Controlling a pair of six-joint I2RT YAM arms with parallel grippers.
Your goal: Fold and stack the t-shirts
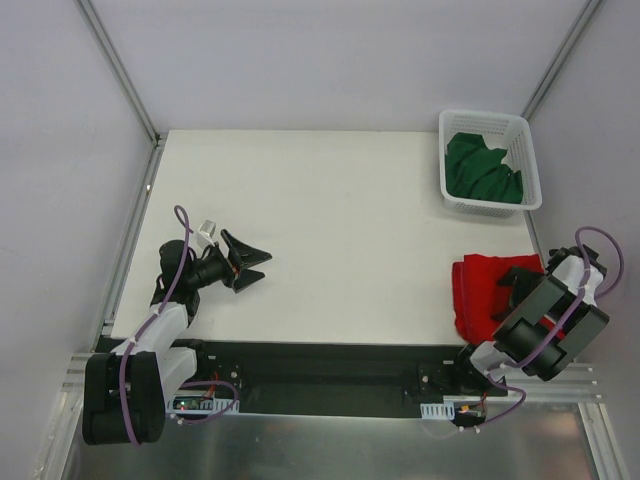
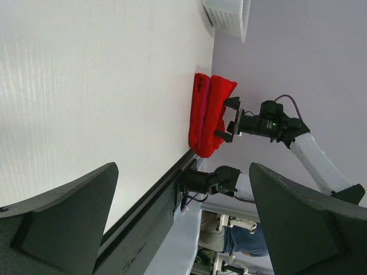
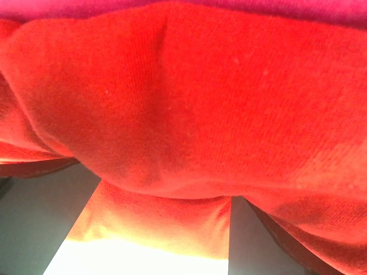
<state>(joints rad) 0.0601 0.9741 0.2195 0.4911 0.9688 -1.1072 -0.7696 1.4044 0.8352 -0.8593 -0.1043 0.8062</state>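
A folded red t-shirt (image 1: 478, 290) lies at the table's right near edge, also seen in the left wrist view (image 2: 205, 117). My right gripper (image 1: 508, 292) is open, its fingers straddling the shirt's right side. Red cloth (image 3: 183, 103) fills the right wrist view and lies between the dark fingers (image 3: 258, 240). A magenta-pink t-shirt (image 3: 229, 7) shows as a strip along that view's top. A dark green t-shirt (image 1: 482, 170) lies crumpled in the basket. My left gripper (image 1: 266, 265) rests open at the left with nothing between its fingers (image 2: 69, 206).
The white lattice basket (image 1: 527, 135) stands at the back right corner. A black rail (image 1: 320, 375) runs along the near table edge between the arm bases. Pale walls with metal posts enclose the table on three sides.
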